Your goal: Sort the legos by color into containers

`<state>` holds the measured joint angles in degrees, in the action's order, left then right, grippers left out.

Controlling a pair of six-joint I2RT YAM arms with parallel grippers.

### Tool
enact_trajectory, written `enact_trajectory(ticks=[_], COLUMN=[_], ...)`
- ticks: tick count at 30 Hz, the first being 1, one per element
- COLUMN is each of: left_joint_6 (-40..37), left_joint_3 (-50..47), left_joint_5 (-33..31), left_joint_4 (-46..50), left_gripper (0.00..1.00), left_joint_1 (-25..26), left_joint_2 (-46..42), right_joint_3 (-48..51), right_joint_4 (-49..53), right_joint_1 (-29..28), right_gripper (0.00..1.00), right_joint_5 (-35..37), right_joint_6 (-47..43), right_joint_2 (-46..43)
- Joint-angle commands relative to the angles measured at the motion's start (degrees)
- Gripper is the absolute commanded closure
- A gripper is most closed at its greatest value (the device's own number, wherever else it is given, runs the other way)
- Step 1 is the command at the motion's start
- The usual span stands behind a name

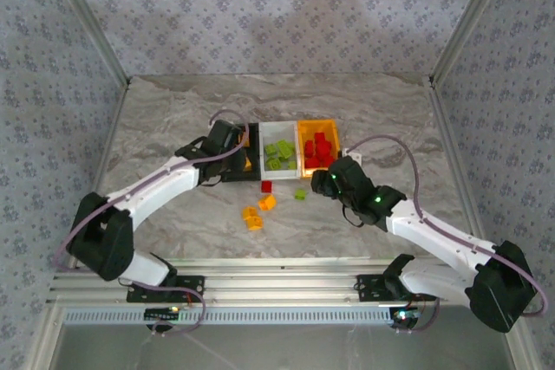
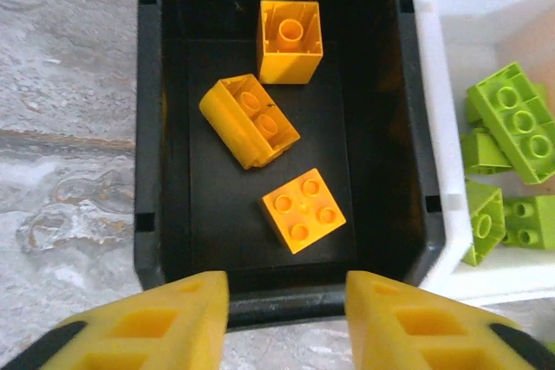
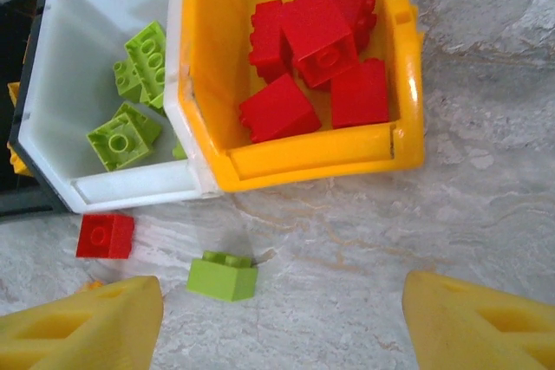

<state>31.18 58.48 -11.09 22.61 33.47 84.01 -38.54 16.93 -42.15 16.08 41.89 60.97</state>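
Three joined containers stand in a row: black (image 1: pixel 252 172), white (image 1: pixel 279 133) and orange-yellow (image 1: pixel 317 125). My left gripper (image 2: pixel 287 294) hovers over the near rim of the black bin (image 2: pixel 149 127), open, with nothing between its fingers. Three orange legos (image 2: pixel 303 210) lie inside that bin. The white bin (image 3: pixel 130 188) holds lime green legos (image 3: pixel 124 136), and the orange-yellow bin (image 3: pixel 312 158) holds red ones (image 3: pixel 316 36). My right gripper (image 3: pixel 282 301) is open above the table, a loose green lego (image 3: pixel 223 276) lying near its left finger.
A loose red lego (image 3: pixel 105 236) lies in front of the white bin. Three orange legos (image 1: pixel 257 212) sit on the marble table (image 1: pixel 173 119) nearer the arms. Patterned walls enclose the table on three sides.
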Motion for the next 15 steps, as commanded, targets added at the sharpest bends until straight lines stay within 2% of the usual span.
enact_trajectory(ticks=[1,4,8,15], left_joint_6=[-0.52,-0.64,-1.38,-1.65], left_joint_3=[1.42,-1.65,-5.04,-4.12], left_joint_5=[4.57,5.70,6.23,2.40], left_joint_4=[0.15,-0.71,-1.27,-1.48], left_gripper=[0.50,0.33,0.20,0.17], left_joint_1=[0.33,3.63,11.26,23.01], left_joint_2=[0.00,-2.35,-3.32,2.46], right_joint_3=[0.48,1.37,3.16,5.48], right_joint_4=[-0.12,-0.13,-0.91,2.47], right_joint_1=[-1.69,-3.10,-3.55,-3.05], right_gripper=[0.24,0.24,0.24,0.23], right_joint_5=[1.94,2.32,2.74,4.38], right_joint_6=[1.74,2.28,3.79,5.68], right_joint_2=[-0.05,0.03,-0.34,-4.64])
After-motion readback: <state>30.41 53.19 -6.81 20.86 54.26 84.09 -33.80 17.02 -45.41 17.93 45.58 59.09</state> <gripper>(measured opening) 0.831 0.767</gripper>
